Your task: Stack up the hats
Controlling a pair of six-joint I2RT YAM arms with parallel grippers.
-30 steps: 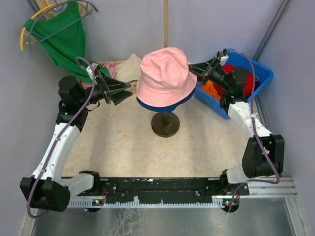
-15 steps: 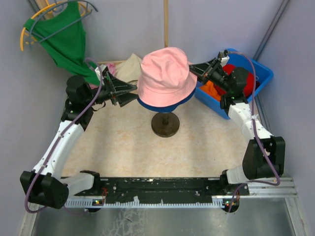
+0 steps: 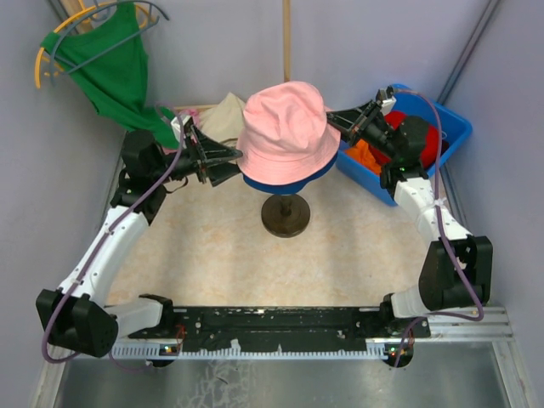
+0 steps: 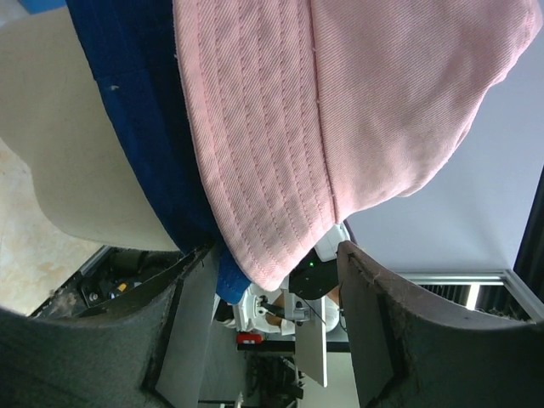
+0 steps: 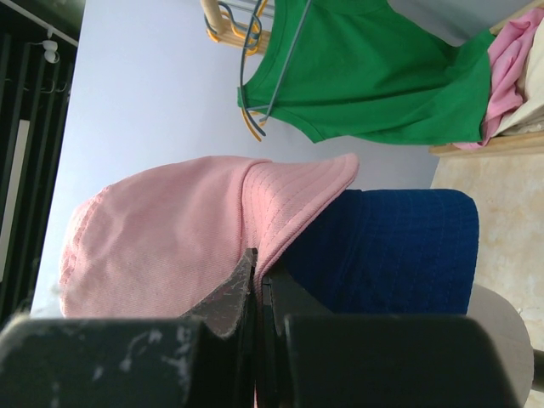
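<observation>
A pink bucket hat [image 3: 285, 132] sits over a navy blue hat [image 3: 285, 184] on a stand [image 3: 285, 214] at mid table. My right gripper [image 3: 334, 121] is shut on the pink hat's right brim [image 5: 293, 208], with the navy hat [image 5: 382, 246] just beside it. My left gripper [image 3: 235, 161] is open at the hats' left edge; the pink brim [image 4: 263, 195] and navy brim [image 4: 170, 170] hang between its fingers [image 4: 374, 314]. An orange hat [image 3: 364, 155] and a red one [image 3: 425, 136] lie in the blue bin [image 3: 450, 127].
A green garment on a hanger [image 3: 106, 68] hangs at the back left, also in the right wrist view [image 5: 374, 72]. Beige and pink cloths [image 3: 217, 115] lie in a wooden box behind the stand. Walls close in on both sides.
My left gripper has moved right, up to the left brim of the hats. My right gripper has stayed shut on the pink hat's brim.
</observation>
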